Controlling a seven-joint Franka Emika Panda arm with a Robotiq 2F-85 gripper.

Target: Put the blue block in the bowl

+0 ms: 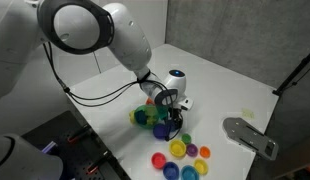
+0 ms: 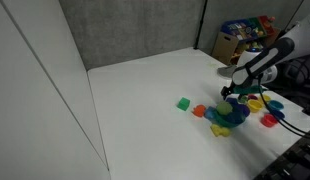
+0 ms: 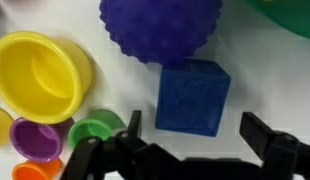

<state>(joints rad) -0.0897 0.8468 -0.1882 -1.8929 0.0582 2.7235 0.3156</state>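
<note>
**Fingers spread wide and empty, poised at the blue block.**

In the wrist view the two fingers stand farther apart than the block is wide and grip nothing. The blue block rests on the white bench just ahead of them, centred on the gap and untouched. It is cube-like with no marked long axis. One textured face is up, and its edges are turned slightly off the line between the fingers. A knobbed dark blue ball sits against or just beside its far edge. A yellow cup, a purple cup and a green cup lie to one side. In an exterior view the arm slopes down from a raised elbow, wrist bent, with the fingers pointing down at the bench.
</note>
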